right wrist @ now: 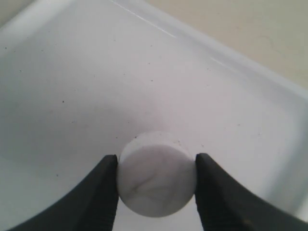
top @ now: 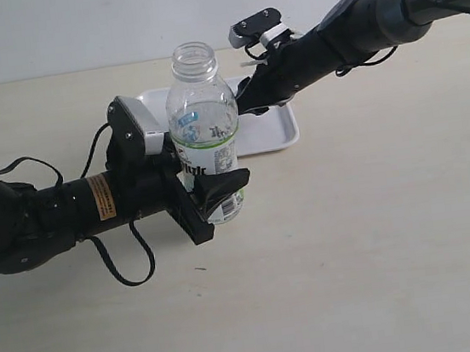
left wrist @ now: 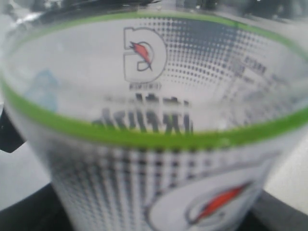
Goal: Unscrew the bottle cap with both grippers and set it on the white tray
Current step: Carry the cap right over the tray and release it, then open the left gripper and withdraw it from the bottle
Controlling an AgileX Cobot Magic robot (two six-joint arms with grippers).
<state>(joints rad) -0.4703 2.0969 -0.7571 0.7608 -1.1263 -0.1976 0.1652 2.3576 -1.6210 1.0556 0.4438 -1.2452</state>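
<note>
The clear bottle (top: 205,137) stands upright near the middle of the table with its neck bare. My left gripper (top: 211,194) is shut on its labelled lower body, and the label (left wrist: 159,144) fills the left wrist view. My right gripper (top: 247,97) reaches down over the white tray (top: 277,136) behind the bottle. In the right wrist view the small round white bottle cap (right wrist: 156,173) sits pinched between both black fingers (right wrist: 103,192) of the right gripper (right wrist: 156,175), just above or on the white tray (right wrist: 96,86). In the exterior view the cap is hidden.
The tray lies behind and to the right of the bottle, its rim (right wrist: 231,67) near the table's pale surface (top: 380,235). A black cable (top: 125,262) loops from the left arm onto the table.
</note>
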